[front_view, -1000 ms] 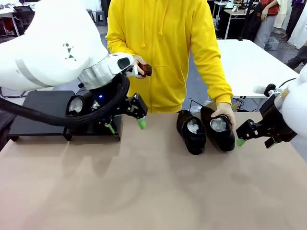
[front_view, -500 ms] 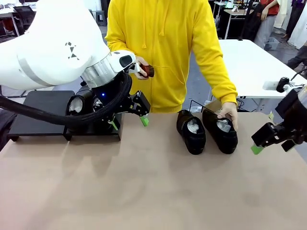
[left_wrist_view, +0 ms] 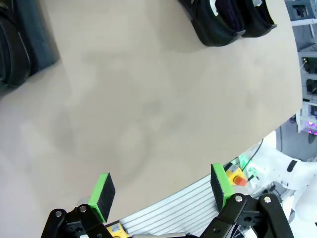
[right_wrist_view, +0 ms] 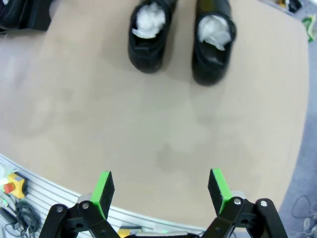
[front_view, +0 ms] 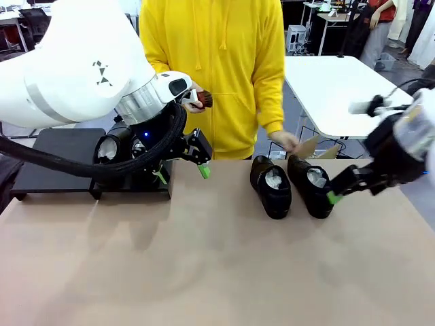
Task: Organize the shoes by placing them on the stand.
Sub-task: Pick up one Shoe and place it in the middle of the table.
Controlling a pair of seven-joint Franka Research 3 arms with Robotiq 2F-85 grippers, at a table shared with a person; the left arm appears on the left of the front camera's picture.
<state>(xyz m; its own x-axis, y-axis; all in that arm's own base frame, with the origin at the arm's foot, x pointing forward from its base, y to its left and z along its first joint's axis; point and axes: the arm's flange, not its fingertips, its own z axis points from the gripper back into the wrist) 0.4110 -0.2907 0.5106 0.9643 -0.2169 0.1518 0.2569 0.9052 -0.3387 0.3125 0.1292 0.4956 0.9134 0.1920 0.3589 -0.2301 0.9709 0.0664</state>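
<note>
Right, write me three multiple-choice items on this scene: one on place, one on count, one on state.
1. Where is the right gripper? A beside the right-hand shoe; B raised high overhead; C far off to the left.
2. How many shoes stand on the bare tabletop? A one; B two; C four.
3. The right gripper is: A shut on a shoe; B shut, empty; C open.
Answers: 1 A, it sits next to that shoe; 2 B, that shoe and its neighbour; 3 C, its pads stand wide apart.

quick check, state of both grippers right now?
Left gripper: open, fingers wide apart, holding nothing.
Right gripper: open, fingers wide apart, holding nothing.
</note>
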